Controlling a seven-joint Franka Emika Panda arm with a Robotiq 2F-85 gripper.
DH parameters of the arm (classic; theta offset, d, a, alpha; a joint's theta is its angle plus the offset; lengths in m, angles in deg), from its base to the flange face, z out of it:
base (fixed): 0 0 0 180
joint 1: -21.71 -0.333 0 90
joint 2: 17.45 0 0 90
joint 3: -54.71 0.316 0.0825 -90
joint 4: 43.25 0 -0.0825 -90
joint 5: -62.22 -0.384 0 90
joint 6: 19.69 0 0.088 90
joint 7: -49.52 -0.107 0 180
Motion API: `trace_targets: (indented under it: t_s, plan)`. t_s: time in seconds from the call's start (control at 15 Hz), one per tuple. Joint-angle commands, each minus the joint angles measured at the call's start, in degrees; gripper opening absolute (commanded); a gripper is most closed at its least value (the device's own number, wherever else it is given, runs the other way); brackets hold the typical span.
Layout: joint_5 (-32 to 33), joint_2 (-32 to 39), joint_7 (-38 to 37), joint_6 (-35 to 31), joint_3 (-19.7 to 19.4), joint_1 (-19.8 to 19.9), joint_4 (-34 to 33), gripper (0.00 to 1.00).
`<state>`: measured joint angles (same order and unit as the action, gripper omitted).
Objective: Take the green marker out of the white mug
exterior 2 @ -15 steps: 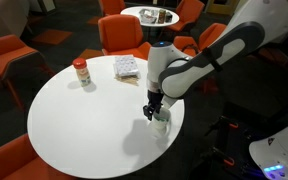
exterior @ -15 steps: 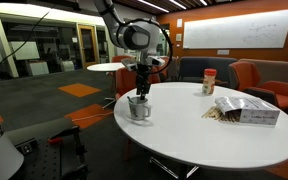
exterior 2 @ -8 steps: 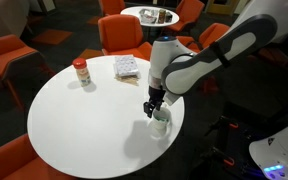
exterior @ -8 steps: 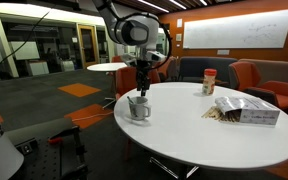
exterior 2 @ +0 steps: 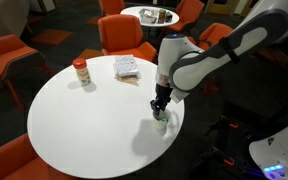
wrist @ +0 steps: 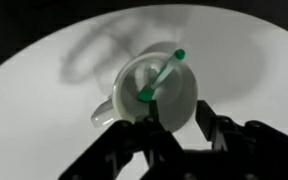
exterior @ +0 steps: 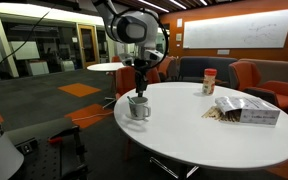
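Note:
The white mug (wrist: 134,95) stands near the edge of the round white table, handle to the lower left in the wrist view. The green marker (wrist: 162,75) leans inside it, its tip over the rim. The mug also shows in both exterior views (exterior: 138,108) (exterior 2: 161,123). My gripper (wrist: 179,125) hangs just above the mug, fingers apart and empty, not touching the marker. It shows above the mug in both exterior views (exterior: 140,86) (exterior 2: 161,103).
The round white table (exterior: 214,140) (exterior 2: 74,130) also holds a jar with a red lid (exterior: 209,81) (exterior 2: 81,72) and a packet (exterior: 246,110) (exterior 2: 127,67). Orange chairs (exterior 2: 124,35) and a smaller round table (exterior 2: 149,14) stand around it.
My gripper has risen a little and shifted sideways above the mug. The marker stays in the mug, and the mug has not moved.

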<state>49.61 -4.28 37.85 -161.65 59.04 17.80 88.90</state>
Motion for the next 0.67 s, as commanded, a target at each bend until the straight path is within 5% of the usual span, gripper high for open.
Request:
trace_targets:
  t_s: [0.0, 0.6]
  plan:
    - [-1.8, 0.7, -0.5, 0.9, -0.4, 0.5, 0.0, 0.42]
    - [-2.7, 9.4, 0.6, 5.0, 0.0, 1.1, -6.0, 0.36]
